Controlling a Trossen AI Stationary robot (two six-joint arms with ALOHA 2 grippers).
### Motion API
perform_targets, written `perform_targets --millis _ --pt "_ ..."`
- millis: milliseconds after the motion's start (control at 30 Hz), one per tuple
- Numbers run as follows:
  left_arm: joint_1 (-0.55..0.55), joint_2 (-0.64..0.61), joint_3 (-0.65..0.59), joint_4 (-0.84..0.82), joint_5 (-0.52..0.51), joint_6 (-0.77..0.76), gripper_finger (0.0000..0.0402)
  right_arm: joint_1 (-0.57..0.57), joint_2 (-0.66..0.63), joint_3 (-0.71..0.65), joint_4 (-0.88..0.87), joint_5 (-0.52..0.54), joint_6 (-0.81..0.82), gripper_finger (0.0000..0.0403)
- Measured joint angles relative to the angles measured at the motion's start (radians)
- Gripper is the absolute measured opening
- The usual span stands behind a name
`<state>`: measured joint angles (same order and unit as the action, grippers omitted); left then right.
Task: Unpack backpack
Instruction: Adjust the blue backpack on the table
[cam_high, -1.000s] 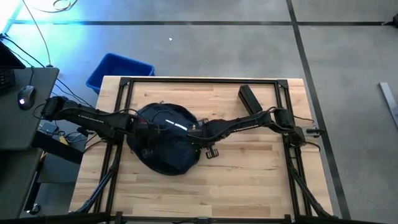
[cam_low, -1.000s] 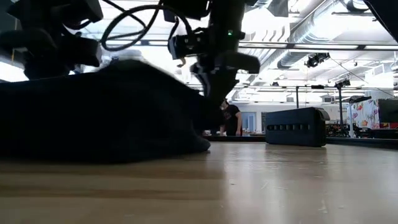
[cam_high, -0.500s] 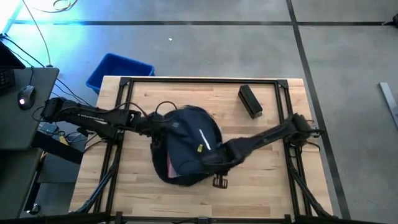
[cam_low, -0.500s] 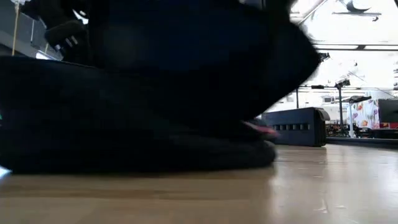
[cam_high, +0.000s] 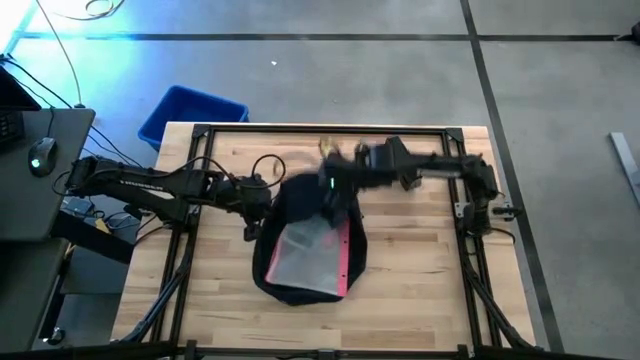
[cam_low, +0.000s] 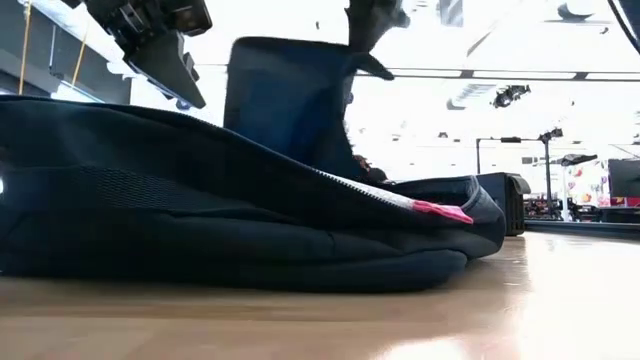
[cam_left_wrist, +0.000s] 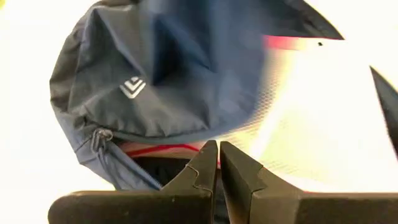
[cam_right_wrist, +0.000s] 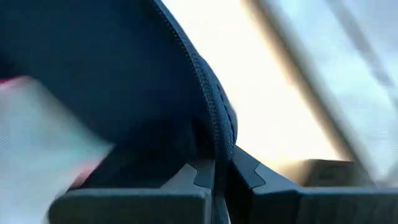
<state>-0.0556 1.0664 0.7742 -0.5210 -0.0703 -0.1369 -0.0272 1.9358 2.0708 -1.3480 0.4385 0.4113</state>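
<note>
One gripper is gripping the large dark navy fabric backpack (cam_high: 305, 245): the right gripper (cam_right_wrist: 219, 171) is pinching its zippered flap edge and holding it raised, while the left gripper (cam_left_wrist: 218, 157), fingers together, is holding nothing. Mid-table, the backpack is lying open, showing a pale, pink-edged lining (cam_high: 312, 252).

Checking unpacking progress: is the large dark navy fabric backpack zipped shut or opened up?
Open. The dark navy fabric backpack lies flat, its front flap lifted by the right gripper, exposing the pale, pink-edged lining.

Backpack (cam_high: 300, 250) mid-table; box (cam_high: 402, 163) behind right; bin (cam_high: 190, 112) off far-left corner.
</note>
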Motion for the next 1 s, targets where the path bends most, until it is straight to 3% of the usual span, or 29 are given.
perform_targets --millis 67,267,567,700,1000 --pt "-0.003 0.000 0.000 -0.002 0.016 -0.011 0.0000 -0.080 0.000 0.000 0.035 0.041 -0.036 0.0000" --pt "-0.005 0.000 0.000 0.000 0.003 -0.065 0.0000 -0.296 0.018 0.001 0.214 0.005 -0.187 0.0000" --pt "-0.005 0.000 0.000 0.002 -0.053 -0.222 0.0000 -0.484 0.171 0.001 0.320 -0.180 -0.265 0.0012" --pt "-0.004 0.000 0.000 0.003 -0.081 -0.281 0.0000 -0.516 0.218 0.000 0.344 -0.213 -0.222 0.0061" --pt "-0.003 0.000 0.000 0.003 -0.137 -0.401 0.0000 -0.589 0.180 0.087 0.278 -0.228 -0.268 0.0226"
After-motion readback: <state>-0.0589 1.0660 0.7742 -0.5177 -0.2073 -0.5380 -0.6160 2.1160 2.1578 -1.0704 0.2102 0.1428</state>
